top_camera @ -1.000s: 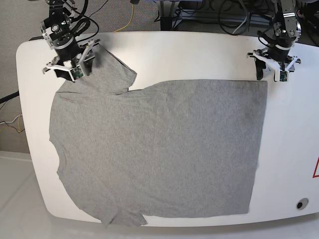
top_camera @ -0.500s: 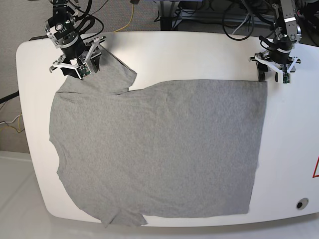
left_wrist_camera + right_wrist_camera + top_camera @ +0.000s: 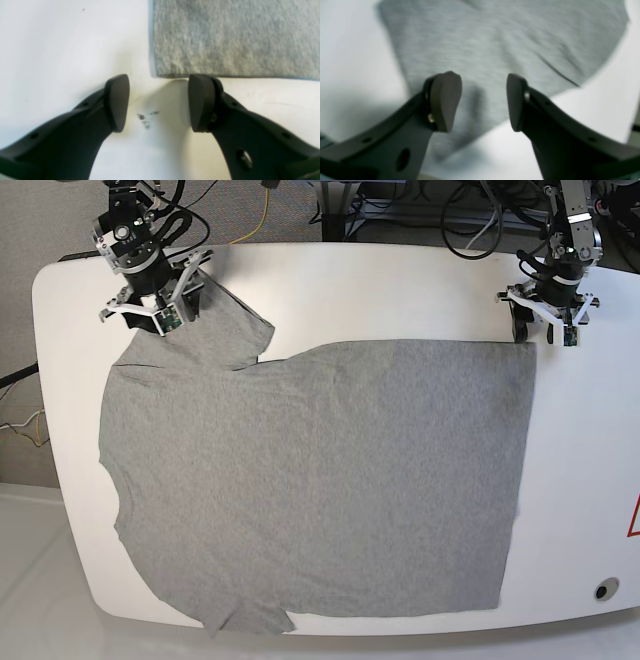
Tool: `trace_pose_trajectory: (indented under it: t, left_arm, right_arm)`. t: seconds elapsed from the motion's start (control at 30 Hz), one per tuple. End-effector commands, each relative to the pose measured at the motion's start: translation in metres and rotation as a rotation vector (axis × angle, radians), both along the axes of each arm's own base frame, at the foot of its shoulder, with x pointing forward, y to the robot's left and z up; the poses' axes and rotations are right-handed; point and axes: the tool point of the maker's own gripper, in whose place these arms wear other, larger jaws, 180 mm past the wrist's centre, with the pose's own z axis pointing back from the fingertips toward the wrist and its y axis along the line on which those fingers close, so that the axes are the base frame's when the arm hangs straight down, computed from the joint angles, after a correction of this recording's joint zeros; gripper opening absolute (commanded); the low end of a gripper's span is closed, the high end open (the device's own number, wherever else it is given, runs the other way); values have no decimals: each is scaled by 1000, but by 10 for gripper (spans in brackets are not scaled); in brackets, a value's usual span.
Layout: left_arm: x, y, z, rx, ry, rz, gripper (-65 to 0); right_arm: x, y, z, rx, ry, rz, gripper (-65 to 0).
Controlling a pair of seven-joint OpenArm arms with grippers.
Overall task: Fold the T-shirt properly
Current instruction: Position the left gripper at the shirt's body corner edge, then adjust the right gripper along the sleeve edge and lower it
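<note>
- A heather-grey T-shirt [image 3: 320, 480] lies spread flat across a white tabletop [image 3: 380, 290], its straight hem running along the right side and one short sleeve [image 3: 225, 330] angled toward the far left corner.
- The base view alone shows the whole garment: a second sleeve at the near edge, where the fabric reaches the rounded near-left rim, and a bare strip of tabletop down the right side.
- The right pincer [image 3: 150, 315] hangs over that far-left sleeve; the left pincer [image 3: 545, 320] stands at the far right, just beyond the hem corner.
- The left wrist view adds detail unseen from above: the hem corner [image 3: 156, 72] is square and crisp, the knit nubbly and mottled, and a small dark smudge [image 3: 146, 120] marks the glossy white surface between the fingers.
- There the left pincer [image 3: 158, 102] is wide apart and holds nothing, one matte black, rounded pad [image 3: 201, 102] just at the cloth's edge; contact cannot be told.
- The right wrist view, blurred, shows the right pincer [image 3: 483, 100] likewise spread wide and empty above soft, gently rippled sleeve fabric [image 3: 495, 50], a dark crease [image 3: 557, 72] running near its curved edge.
</note>
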Motion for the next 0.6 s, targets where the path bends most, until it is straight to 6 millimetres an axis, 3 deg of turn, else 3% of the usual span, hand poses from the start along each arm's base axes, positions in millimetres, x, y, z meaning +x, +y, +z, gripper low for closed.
trace_pose_trajectory:
  t: [0.0, 0.07, 0.13, 0.33, 0.4, 0.57]
  left_arm:
    - [1, 4, 5, 13, -7, -2, -300]
    - [1, 4, 5, 13, -9, -4, -300]
    - [5, 1, 10, 6, -26, -8, -301]
    - [7, 0, 11, -2, -31, -7, -301]
    - [7, 0, 10, -6, -30, -4, -301]
    - [13, -1, 13, -31, -44, -3, -302]
  right_arm:
    - [6, -7, 15, 17, -49, -23, -330]
    - [5, -19, 18, 30, -54, -64, -329]
    - [-2, -51, 30, 97, -76, -178, -327]
    - [-9, -75, 43, 202, -98, -267, -325]
    - [-10, -76, 43, 211, -98, -275, -324]
    - [0, -40, 40, 205, -88, -172, -325]
